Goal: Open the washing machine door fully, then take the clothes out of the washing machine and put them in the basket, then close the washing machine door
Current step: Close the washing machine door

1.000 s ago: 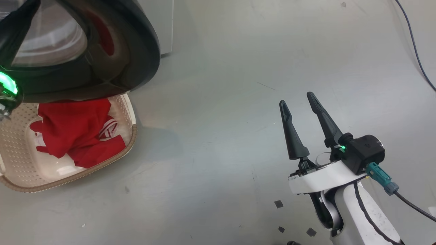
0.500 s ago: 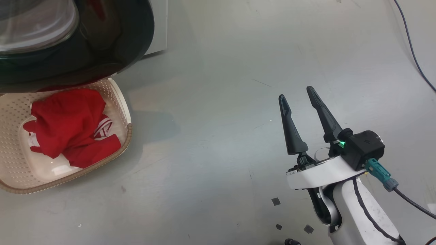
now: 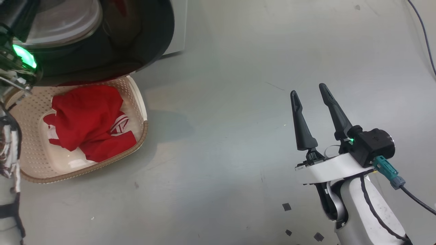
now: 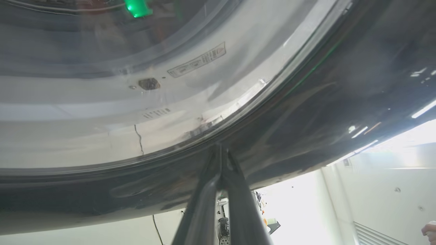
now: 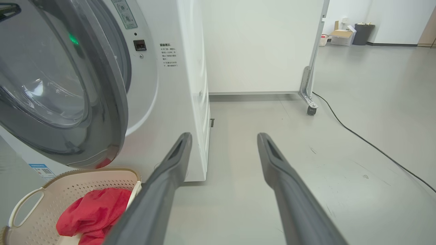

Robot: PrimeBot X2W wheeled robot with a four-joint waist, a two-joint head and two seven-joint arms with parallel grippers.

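Left claw (image 4: 220, 151) pinched shut against washing machine door (image 4: 306, 102); right claw (image 3: 308, 90) unchanged, spread empty; clothes (image 3: 85, 115) unmoved in basket (image 3: 143, 131).

Lab-like testing hall, not a household laundry: a washing machine (image 5: 170, 102) stands free on a bare grey floor (image 5: 340, 190). Just behind it rises a white partition (image 5: 259, 44) mounted on a castor (image 5: 311, 110). A black cable (image 5: 354, 133) trails past that wheel. A cardboard box (image 5: 342, 35) and dark bin (image 5: 362, 33) sit far beyond.
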